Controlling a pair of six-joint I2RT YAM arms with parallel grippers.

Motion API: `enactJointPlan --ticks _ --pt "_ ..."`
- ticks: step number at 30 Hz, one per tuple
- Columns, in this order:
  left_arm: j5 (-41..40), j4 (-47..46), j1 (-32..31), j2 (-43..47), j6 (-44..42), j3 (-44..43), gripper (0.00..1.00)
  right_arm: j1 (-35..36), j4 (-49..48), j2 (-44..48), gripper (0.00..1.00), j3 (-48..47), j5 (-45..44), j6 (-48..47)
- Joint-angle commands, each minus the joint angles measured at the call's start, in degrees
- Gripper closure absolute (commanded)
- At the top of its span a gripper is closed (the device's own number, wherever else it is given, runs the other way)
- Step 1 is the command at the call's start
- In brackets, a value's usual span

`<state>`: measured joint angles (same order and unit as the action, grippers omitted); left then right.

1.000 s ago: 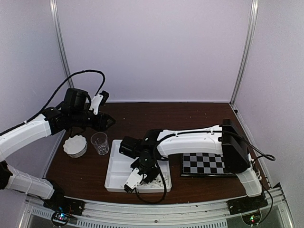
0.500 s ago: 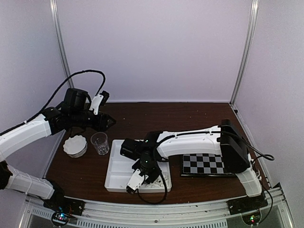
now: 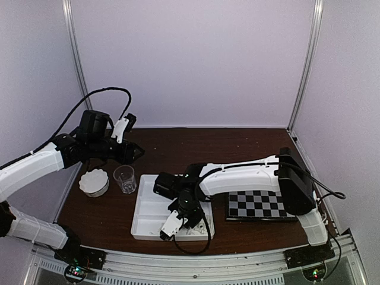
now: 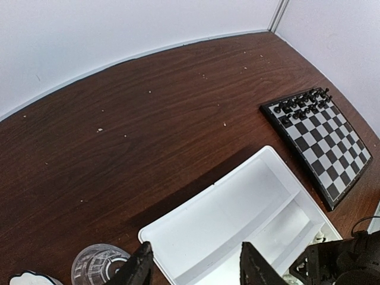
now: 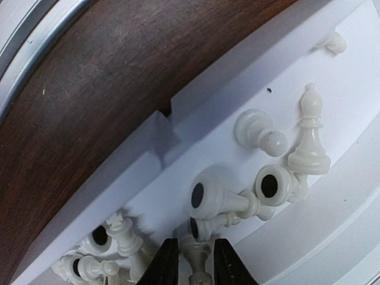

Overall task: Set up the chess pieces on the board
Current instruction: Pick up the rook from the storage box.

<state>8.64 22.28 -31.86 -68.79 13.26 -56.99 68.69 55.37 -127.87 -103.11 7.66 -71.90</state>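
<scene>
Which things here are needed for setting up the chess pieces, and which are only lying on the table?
Needed: small white plastic chessmen, small black plastic chessmen, flat black-and-grey checked chessboard, white three-compartment plastic tray.
Lying about: clear plastic cup, white scalloped bowl.

White, black and red-brown around our two grippers

We see the right gripper (image 5: 192, 261) black-fingered, with a glossy white piece (image 5: 195, 252) between its fingers; ahead of it the other white chessmen (image 5: 261, 133) show black round centres in their bases, all lying on the plain white tray (image 5: 356, 77); beyond the tray's edge the table (image 5: 89, 107) is dark red-brown woodgrain; ahead and to the right of the black left gripper (image 4: 196, 267) the board (image 4: 323, 142) is chequered black and grey-white within a black rim, with black chessmen (image 4: 303, 101) along its far edge; just left of that gripper stands a clear glass (image 4: 98, 264).
</scene>
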Motion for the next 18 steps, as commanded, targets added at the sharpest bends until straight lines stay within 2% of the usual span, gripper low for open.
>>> enactJointPlan --ticks 1,7,18 --pt "0.7 -2.9 0.5 0.1 -1.0 0.3 0.50 -1.0 0.2 3.4 0.76 0.5 -0.2 1.6" --pt "0.7 -2.8 0.6 0.1 -1.0 0.3 0.50 -1.8 0.3 3.8 0.72 1.9 -1.0 2.1" --pt "0.9 -2.8 0.6 -0.3 -1.1 0.3 0.50 -2.1 -1.9 3.5 0.82 2.8 -1.4 3.1"
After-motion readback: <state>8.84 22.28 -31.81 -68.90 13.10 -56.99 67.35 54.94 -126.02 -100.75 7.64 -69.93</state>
